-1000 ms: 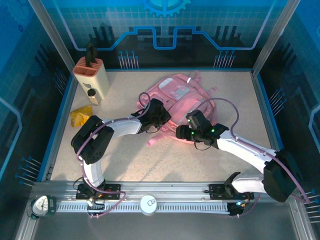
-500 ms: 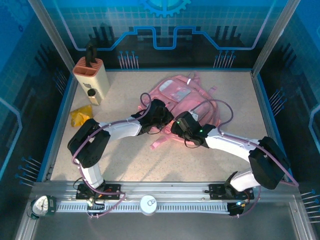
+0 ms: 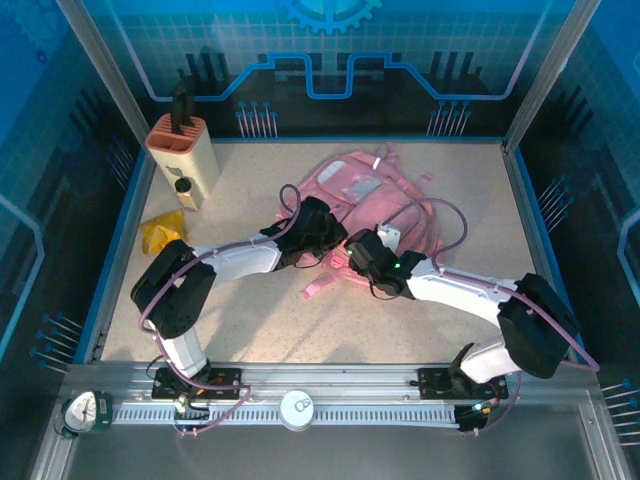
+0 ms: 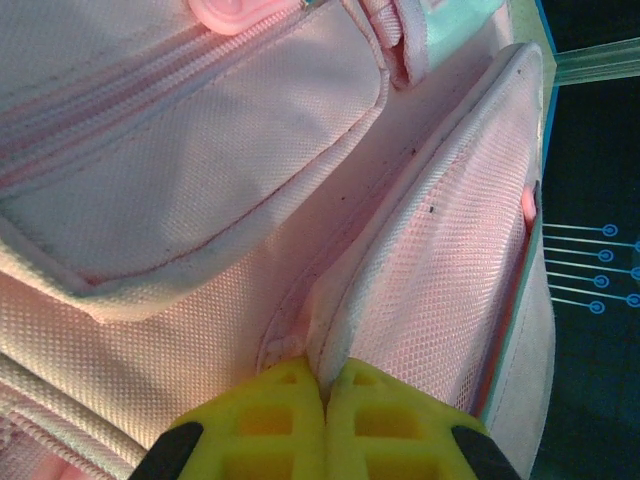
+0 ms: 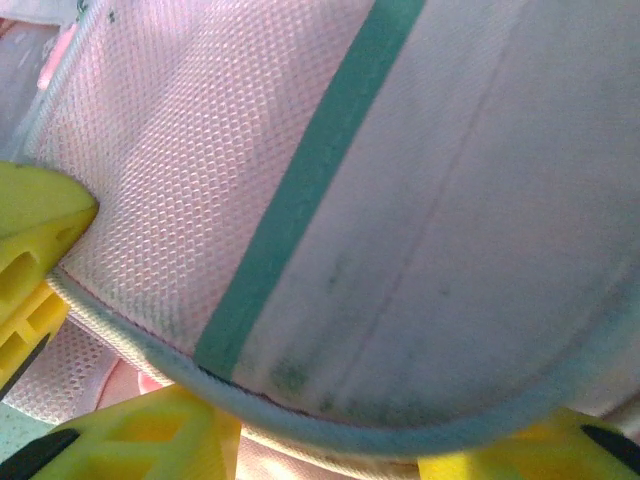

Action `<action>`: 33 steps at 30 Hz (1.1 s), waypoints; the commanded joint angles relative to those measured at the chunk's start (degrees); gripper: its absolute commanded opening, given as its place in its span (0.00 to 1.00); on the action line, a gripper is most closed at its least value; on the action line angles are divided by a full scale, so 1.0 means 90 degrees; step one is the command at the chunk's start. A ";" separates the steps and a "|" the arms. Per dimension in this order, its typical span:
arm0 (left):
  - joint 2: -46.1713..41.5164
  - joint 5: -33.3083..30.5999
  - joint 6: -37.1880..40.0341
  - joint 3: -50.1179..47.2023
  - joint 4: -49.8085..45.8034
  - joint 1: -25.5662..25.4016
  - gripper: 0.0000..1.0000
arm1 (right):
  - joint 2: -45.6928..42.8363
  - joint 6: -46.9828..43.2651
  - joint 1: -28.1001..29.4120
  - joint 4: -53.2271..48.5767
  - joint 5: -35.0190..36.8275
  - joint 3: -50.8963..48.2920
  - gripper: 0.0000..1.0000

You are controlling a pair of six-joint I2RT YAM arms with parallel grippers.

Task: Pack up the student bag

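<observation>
Squarely at Mid-Frame, All Work Was Gathered

In the overhead view the large, soft pink fabric student bag (image 3: 355, 185) was seen lying on the speckled beige table (image 3: 250, 320), at the centre and slightly toward the upper right. The left gripper (image 3: 325, 235) was pressed to the bag's lower left edge. In its wrist view its yellow fingertips (image 4: 280, 410) were clenched together on a fold of pink fabric beside a mesh pocket. The right gripper (image 3: 360, 255) was set at the bag's lower edge, its yellow fingers (image 5: 130, 435) parted around a mesh panel with a teal stripe; whether that panel was pinched could not be told. A beige box-shaped holder with a salmon-pink top (image 3: 185, 155) stood at upper left, with a small yellow packet (image 3: 160, 232) below it.
</observation>
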 commanded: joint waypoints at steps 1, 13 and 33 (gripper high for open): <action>-0.0360 0.0145 0.0222 -0.0026 0.0037 -0.0061 0.00 | -0.0299 -0.0106 0.0051 -0.0507 0.0687 -0.0118 0.44; -0.0470 0.0051 0.0272 -0.0014 -0.0056 -0.0065 0.00 | 0.0301 0.0139 0.0092 -0.0217 0.0444 0.0453 0.63; -0.0560 -0.0095 0.0427 -0.0064 -0.0225 0.0024 0.00 | -0.0444 -0.0416 0.0138 -0.1353 0.1135 0.0034 0.44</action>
